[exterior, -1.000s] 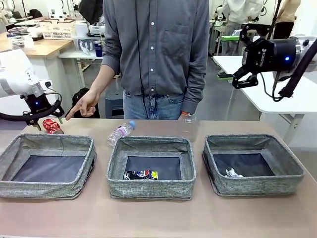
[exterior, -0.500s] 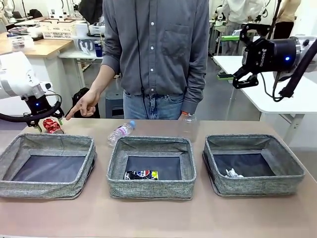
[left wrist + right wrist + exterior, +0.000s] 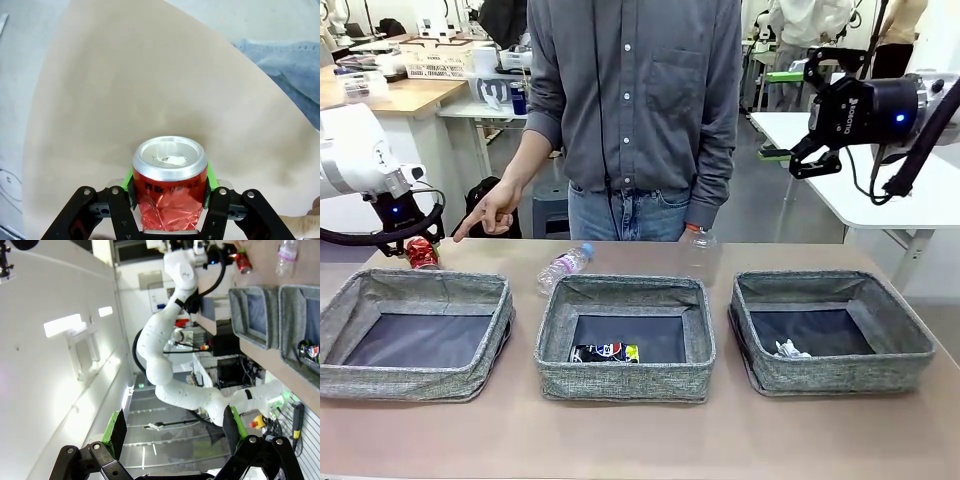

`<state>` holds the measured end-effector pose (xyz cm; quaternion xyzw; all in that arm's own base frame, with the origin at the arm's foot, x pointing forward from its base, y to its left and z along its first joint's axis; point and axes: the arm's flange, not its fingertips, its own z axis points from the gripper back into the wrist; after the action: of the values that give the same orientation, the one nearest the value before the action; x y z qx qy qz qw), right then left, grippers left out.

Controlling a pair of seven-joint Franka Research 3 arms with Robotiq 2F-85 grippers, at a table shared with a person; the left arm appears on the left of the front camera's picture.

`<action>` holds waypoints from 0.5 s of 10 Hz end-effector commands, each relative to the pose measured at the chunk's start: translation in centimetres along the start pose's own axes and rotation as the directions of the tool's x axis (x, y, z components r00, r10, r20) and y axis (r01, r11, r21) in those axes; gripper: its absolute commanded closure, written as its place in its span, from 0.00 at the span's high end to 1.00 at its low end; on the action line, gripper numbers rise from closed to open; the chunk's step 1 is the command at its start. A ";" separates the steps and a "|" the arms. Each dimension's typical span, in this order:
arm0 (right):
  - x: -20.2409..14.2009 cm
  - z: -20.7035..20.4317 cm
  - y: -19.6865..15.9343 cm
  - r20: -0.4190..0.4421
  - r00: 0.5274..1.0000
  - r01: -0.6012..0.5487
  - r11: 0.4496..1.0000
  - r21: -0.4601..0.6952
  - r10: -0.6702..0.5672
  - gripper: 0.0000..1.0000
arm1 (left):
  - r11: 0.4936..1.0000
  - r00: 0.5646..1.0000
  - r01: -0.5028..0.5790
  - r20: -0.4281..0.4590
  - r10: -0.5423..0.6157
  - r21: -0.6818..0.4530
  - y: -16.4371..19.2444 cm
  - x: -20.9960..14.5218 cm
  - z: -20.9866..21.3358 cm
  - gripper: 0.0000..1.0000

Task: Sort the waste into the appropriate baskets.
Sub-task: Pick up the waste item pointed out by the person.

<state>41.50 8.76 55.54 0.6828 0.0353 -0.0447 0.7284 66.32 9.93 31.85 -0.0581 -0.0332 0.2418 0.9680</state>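
Pinching the crushed red can at frame's lower centre, the left gripper risks the dented metal slipping out on lift, while the right gripper gapes empty.

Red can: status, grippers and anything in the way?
Left gripper shut on crushed red can. Right gripper open, raised. Person's hand pointing close beside it.

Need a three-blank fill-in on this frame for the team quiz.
The left pincer grips a crushed can coloured ____.
Of the three baskets, the flattened dark can lies in the ____ one.
The right pincer is ____ and holds nothing.
Missing: red; middle; open.
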 end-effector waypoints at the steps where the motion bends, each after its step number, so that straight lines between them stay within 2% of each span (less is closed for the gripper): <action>1: 0.0 0.0 0.2 0.001 1.000 -0.005 1.000 0.009 0.005 1.00 | 1.000 1.000 -0.006 0.002 0.006 0.017 -0.1 0.6 0.1 0.03; 2: 0.0 0.0 0.2 0.001 1.000 -0.005 1.000 0.009 0.005 1.00 | 1.000 1.000 -0.005 0.002 0.005 0.015 -0.2 0.6 0.1 0.00; 5: 0.0 0.0 0.2 0.001 1.000 -0.005 1.000 0.009 0.005 1.00 | 1.000 1.000 -0.030 -0.004 0.030 -0.002 -0.1 0.4 0.1 0.00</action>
<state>41.50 8.76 55.54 0.6828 0.0353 -0.0446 0.7284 66.36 9.94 31.88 -0.0588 -0.0335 0.2427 0.9677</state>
